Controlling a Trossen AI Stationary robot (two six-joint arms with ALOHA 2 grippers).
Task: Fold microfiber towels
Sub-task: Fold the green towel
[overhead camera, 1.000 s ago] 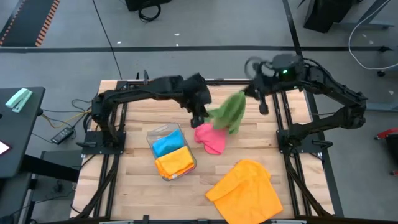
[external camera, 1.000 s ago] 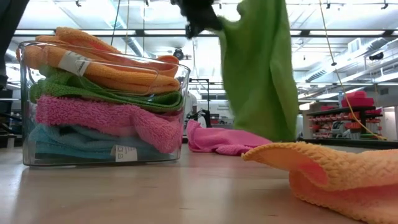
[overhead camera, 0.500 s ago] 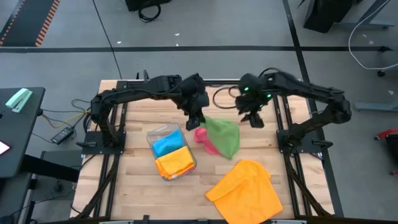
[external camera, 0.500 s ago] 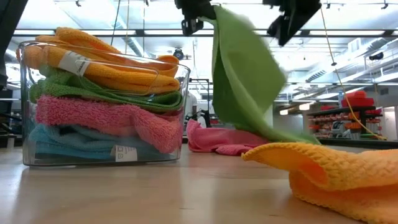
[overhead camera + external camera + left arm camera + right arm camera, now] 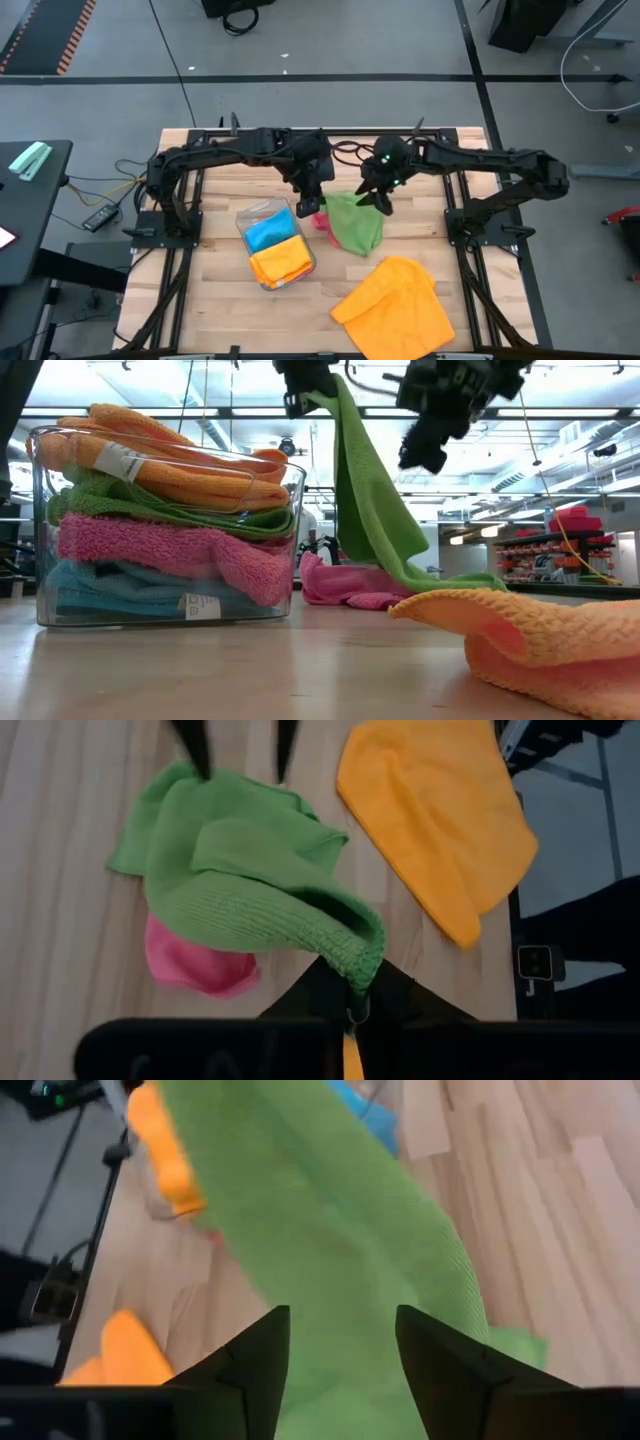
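A green microfiber towel [image 5: 355, 222] hangs from my left gripper [image 5: 312, 197], which is shut on its top corner near the table's middle. Its lower part [image 5: 440, 578] lies slack on the table, partly over a pink towel [image 5: 321, 214]. My right gripper [image 5: 380, 198] stands open well above the green towel's slack part [image 5: 330, 1230], to the right of the left gripper. An orange towel [image 5: 395, 305] lies spread at the near right. My left gripper pinches a bunched corner [image 5: 356, 960] of the green towel between its two fingers, coming slanting down from above. The towel hangs below the fingers [image 5: 305, 385], with its lower end resting on the table and on the pink towel. My right gripper is high above the towel's lower part; its fingertips [image 5: 200, 765] do not touch it.
A clear plastic tray [image 5: 300, 490] filled with folded orange, green, pink and blue towels stands left of the middle [image 5: 240, 225]. Bare wood shows along the table's near left and far right.
My right gripper has let go of the green towel and come down toward the table, closer to the left gripper, rolling as it went. The towel's freed side has fallen: held up in the air before, it now hangs from the left gripper with its lower part on the table.
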